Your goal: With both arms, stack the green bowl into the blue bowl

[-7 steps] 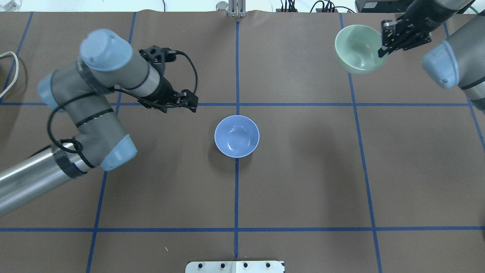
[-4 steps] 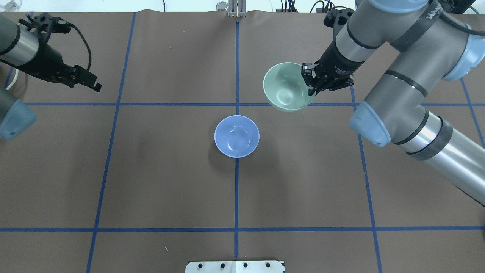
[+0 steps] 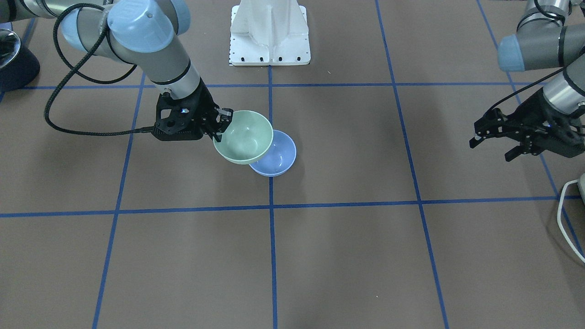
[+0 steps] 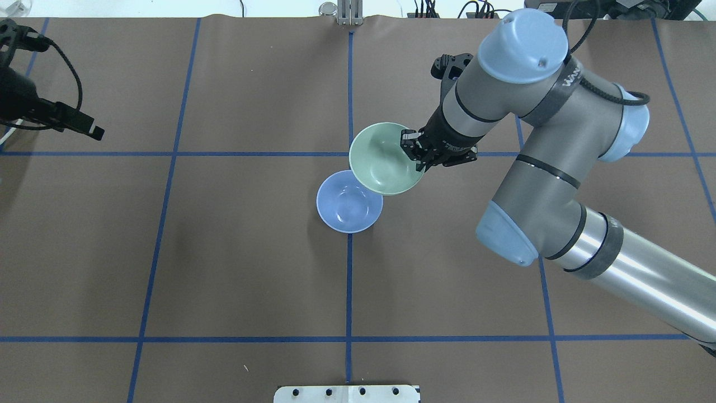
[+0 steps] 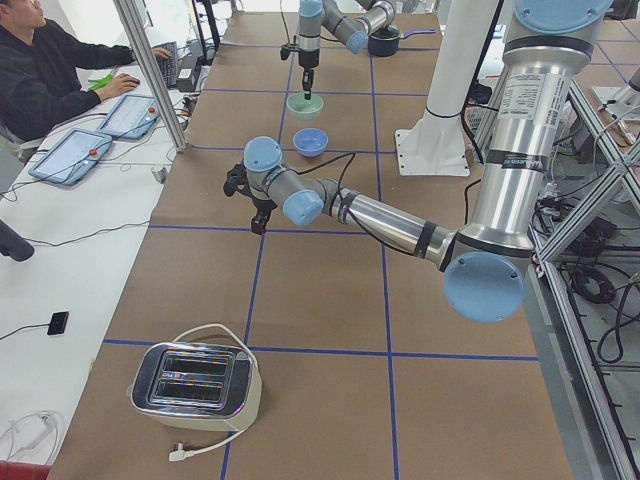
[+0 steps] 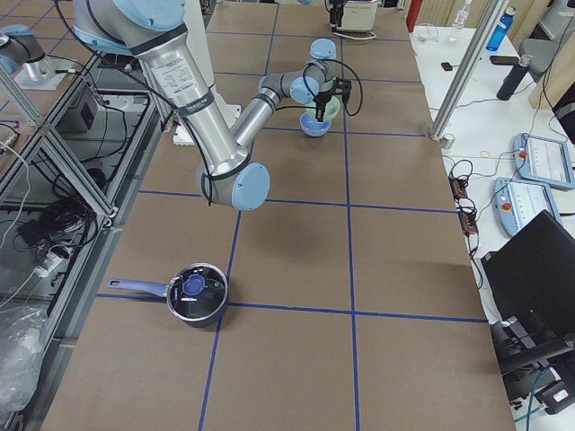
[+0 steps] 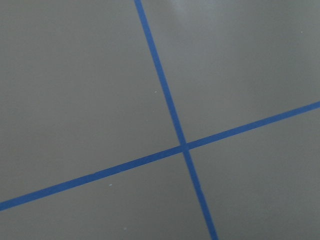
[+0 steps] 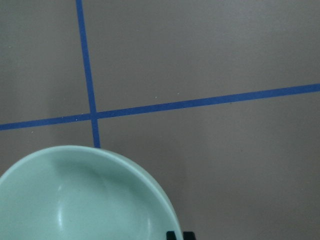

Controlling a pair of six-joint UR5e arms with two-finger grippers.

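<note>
The green bowl (image 4: 385,158) hangs tilted in the air, its near edge overlapping the blue bowl's (image 4: 347,204) far right rim in the overhead view. My right gripper (image 4: 415,151) is shut on the green bowl's right rim. In the front view the green bowl (image 3: 244,136) covers part of the blue bowl (image 3: 279,160), held by the right gripper (image 3: 224,119). The blue bowl stands empty on the table centre. The right wrist view shows only the green bowl (image 8: 85,195). My left gripper (image 3: 491,150) is open and empty, far off at the table's left edge (image 4: 92,130).
A white pedestal (image 3: 269,32) stands at the robot's side of the table. A toaster (image 5: 195,380) sits at the left end, a saucepan (image 6: 193,294) at the right end. A white cable (image 3: 566,214) lies near the left gripper.
My right arm carried the green bowl from the far right corner leftward and nearer, over the blue bowl's edge. My left arm drew back to the table's left edge.
</note>
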